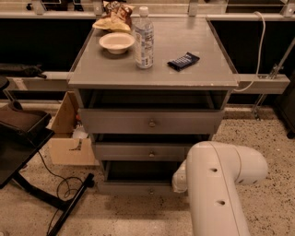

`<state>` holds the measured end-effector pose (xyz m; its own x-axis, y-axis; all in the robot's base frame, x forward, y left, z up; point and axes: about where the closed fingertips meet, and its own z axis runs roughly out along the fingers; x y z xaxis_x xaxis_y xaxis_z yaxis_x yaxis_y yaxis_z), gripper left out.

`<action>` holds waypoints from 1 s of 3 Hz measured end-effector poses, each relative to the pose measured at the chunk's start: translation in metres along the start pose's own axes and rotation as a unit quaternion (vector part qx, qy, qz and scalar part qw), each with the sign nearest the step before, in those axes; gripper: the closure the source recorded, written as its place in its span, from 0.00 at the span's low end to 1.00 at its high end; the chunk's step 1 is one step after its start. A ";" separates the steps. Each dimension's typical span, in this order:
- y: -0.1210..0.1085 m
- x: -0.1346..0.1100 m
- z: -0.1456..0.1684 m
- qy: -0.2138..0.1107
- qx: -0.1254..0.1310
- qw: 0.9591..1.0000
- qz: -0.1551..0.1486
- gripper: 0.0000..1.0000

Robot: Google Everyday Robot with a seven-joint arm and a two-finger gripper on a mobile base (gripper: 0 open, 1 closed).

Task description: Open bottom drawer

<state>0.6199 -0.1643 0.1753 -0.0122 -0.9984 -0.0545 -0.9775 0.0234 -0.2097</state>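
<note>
The bottom drawer (138, 188) sat lowest in the grey cabinet (221, 99), just above the speckled terrazzo floor (272, 143). Its flat, matte grey front was the narrowest strip of the three, with one small round metal knob (151, 191) at its middle and a dark hollow showing above it. The middle drawer (138, 151) and the taller top drawer (138, 120) had the same flat fronts and little knobs.

The robot's arm (221, 184), a thick, smooth white plastic shell with rounded ends and two small holes, reached in from the lower right. The gripper was tucked behind that shell, low down by the right end of the bottom drawer; I could not tell whether it was spread or closed.

On the cabinet's worn flat top stood a clear plastic bottle (144, 39) with a white cap, a shallow pale bowl (117, 42), a dark wrapped bar (183, 61) and a crinkled snack bag (116, 14). A cardboard box (69, 140) sat on the floor to the left.
</note>
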 end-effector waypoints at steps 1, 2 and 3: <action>0.000 0.000 0.000 0.000 0.000 1.000 0.000 0.83; 0.000 0.000 0.000 0.000 0.000 1.000 0.000 0.61; 0.000 0.000 0.000 0.000 0.000 1.000 0.000 0.38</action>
<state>0.6199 -0.1642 0.1752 -0.0121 -0.9984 -0.0545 -0.9775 0.0233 -0.2096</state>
